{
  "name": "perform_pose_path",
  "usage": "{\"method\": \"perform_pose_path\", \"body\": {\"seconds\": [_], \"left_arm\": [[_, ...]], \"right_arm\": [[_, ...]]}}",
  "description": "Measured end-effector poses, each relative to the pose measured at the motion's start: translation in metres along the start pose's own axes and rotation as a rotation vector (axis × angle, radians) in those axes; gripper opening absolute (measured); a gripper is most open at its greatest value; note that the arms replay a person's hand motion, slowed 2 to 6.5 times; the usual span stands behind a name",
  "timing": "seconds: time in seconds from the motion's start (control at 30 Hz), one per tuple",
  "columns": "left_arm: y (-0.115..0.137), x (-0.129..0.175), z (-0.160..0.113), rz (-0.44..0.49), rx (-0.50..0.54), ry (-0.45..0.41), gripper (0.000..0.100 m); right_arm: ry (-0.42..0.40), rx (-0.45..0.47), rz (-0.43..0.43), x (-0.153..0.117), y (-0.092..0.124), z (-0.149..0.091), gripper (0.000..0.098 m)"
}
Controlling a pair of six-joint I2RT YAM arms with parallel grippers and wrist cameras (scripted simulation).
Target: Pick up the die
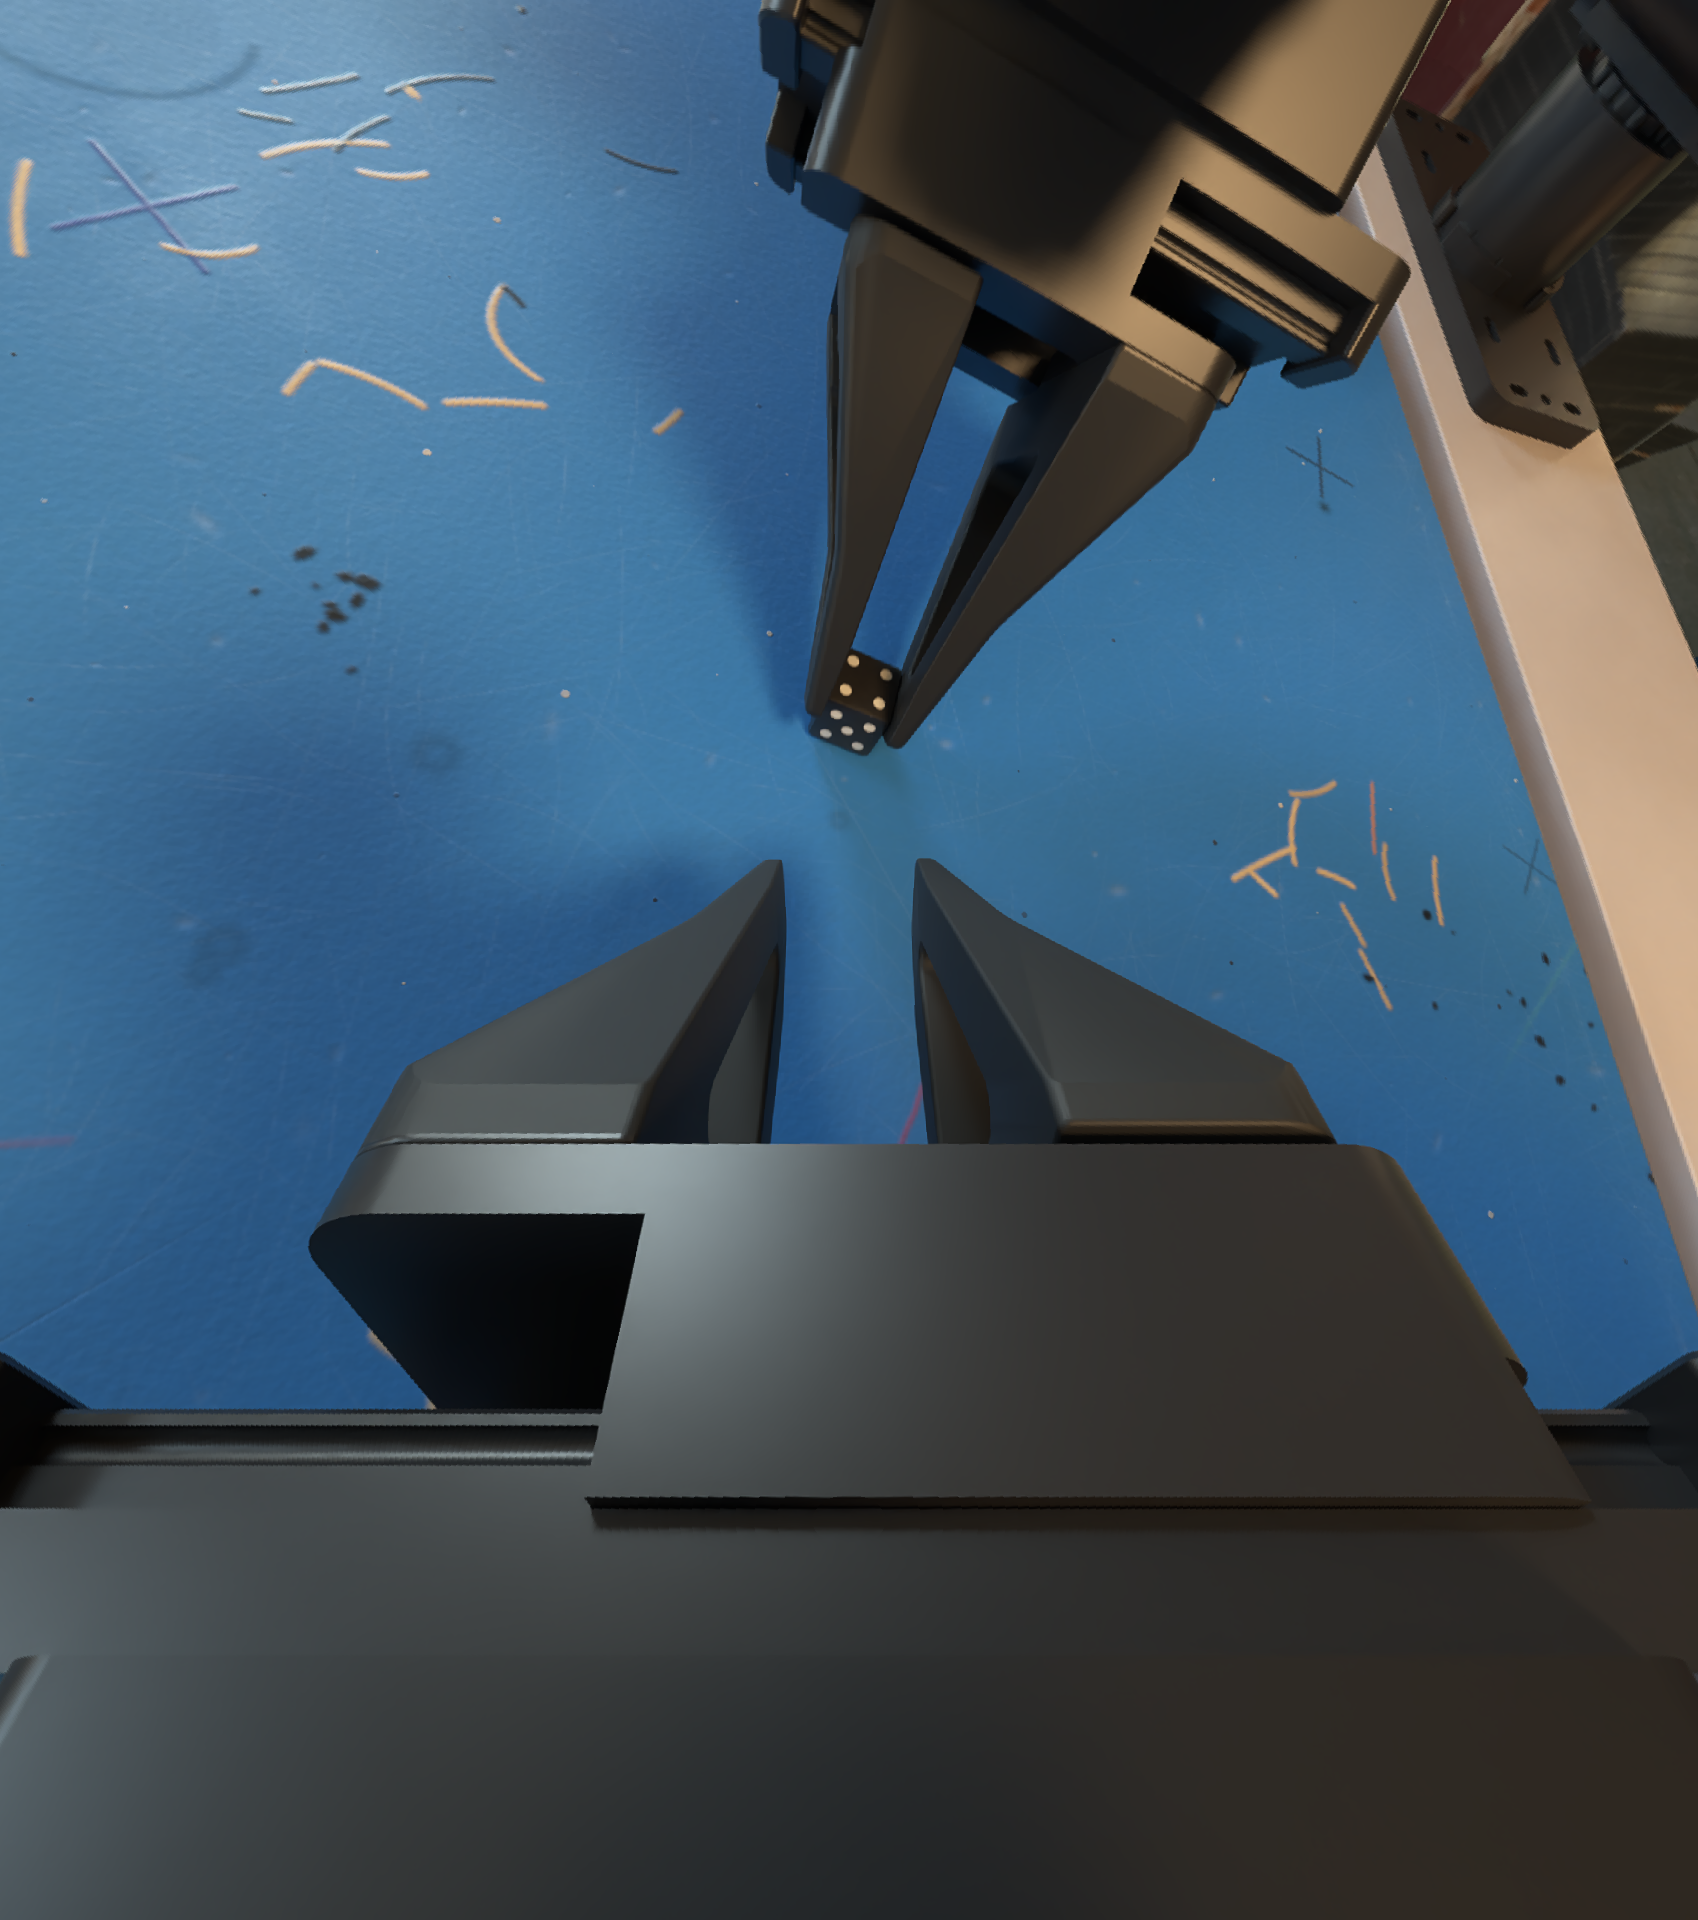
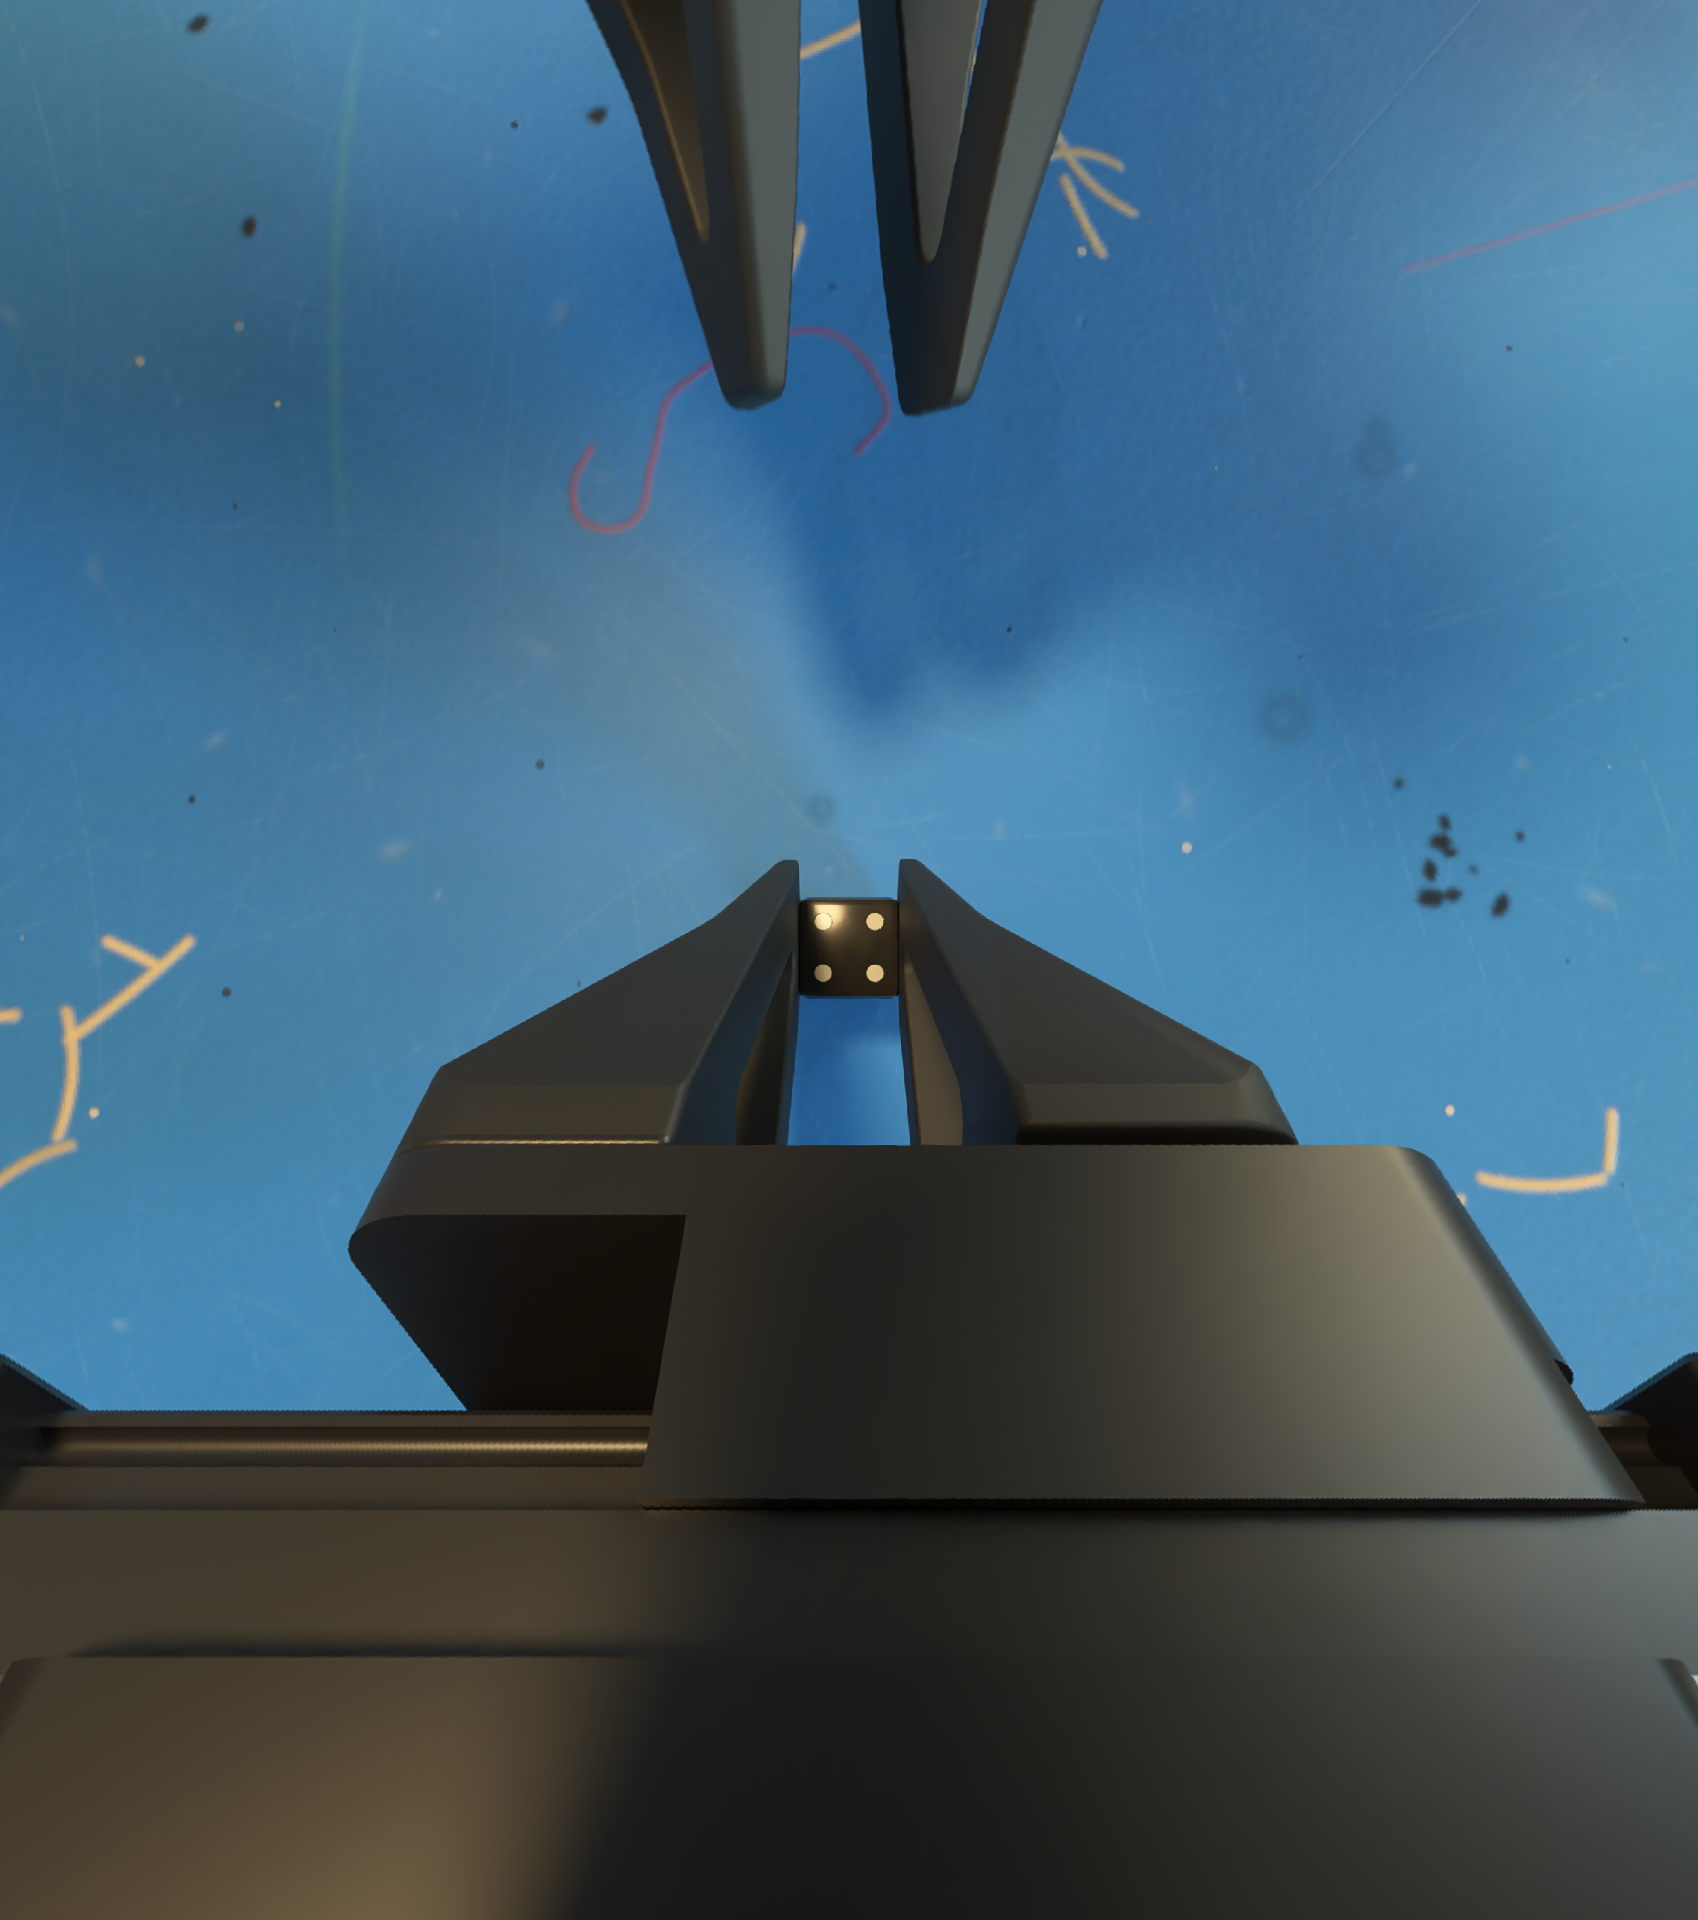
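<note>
The die (image 2: 848,948) is small and black with pale pips. It sits between the fingertips of my right gripper (image 2: 848,883), which is shut on it just at or above the blue table surface (image 2: 305,675). In the left wrist view the same die (image 1: 855,704) shows pinched at the tips of the right gripper (image 1: 850,722), which points down from the upper right. My left gripper (image 1: 848,868) is open by a narrow gap and empty, a short way from the die. It also shows at the top of the right wrist view (image 2: 824,400).
The blue table top carries orange scratch marks (image 1: 357,384) and dark specks (image 1: 341,597). A pale table edge (image 1: 1603,831) runs down the right side of the left wrist view, with a black arm base mount (image 1: 1510,260) beyond it.
</note>
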State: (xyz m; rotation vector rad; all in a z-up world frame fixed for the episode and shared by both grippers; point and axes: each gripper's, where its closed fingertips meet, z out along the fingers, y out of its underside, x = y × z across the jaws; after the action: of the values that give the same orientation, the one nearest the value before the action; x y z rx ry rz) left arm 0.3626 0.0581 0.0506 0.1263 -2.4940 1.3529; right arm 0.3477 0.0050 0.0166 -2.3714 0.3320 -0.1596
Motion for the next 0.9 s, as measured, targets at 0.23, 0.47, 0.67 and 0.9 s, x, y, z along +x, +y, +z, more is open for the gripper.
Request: {"method": "perform_pose_path", "body": {"seconds": [0.23,0.47,0.67,0.9], "left_arm": [[0.0,0.005,0.0,0.021,-0.001,0.023,0.021],[0.001,0.01,0.0,0.047,-0.005,0.05,0.021],[0.002,0.016,0.0,0.075,-0.012,0.077,0.019],[0.002,0.027,0.003,0.109,-0.015,0.13,0.019]], "right_arm": [[0.047,0.008,0.019,0.007,0.01,-0.023,0.0156],[0.101,0.074,0.059,0.018,0.008,-0.053,0.0156],[0.096,0.128,0.06,0.017,-0.004,-0.074,0.0158],[0.019,0.131,0.056,0.011,-0.016,-0.091,0.0158]]}}
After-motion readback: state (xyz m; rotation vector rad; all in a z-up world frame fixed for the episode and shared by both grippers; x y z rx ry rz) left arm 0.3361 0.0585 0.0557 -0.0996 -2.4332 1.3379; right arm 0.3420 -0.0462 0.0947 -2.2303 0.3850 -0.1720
